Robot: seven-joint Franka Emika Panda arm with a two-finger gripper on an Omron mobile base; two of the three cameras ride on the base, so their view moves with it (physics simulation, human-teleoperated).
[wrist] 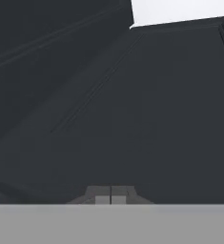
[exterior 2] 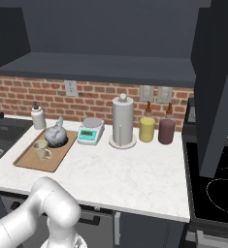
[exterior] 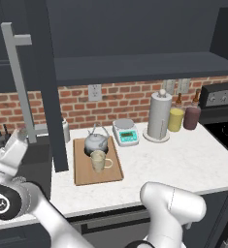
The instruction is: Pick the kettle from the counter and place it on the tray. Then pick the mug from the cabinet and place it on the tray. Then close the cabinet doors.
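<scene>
Two vessels, a squat silver-grey metal kettle (exterior: pixel 96 142) and a small beige mug (exterior: pixel 98 161), sat on the light-brown wooden tray (exterior: pixel 81 175) on the white speckled stone desk (exterior: pixel 183 160) below a red brick wall (exterior 2: pixel 96 99); the hand view showed the tool (wrist: pixel 110 197) pinched narrow, empty, against a dark charcoal panel (wrist: pixel 132 119).

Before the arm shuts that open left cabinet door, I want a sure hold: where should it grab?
Grip the long grey bar handle on the left cabinet door mid-length, fingers closing across the bar from the front. It runs upright and stands off the panel on short posts, probably leaving room behind.
</scene>
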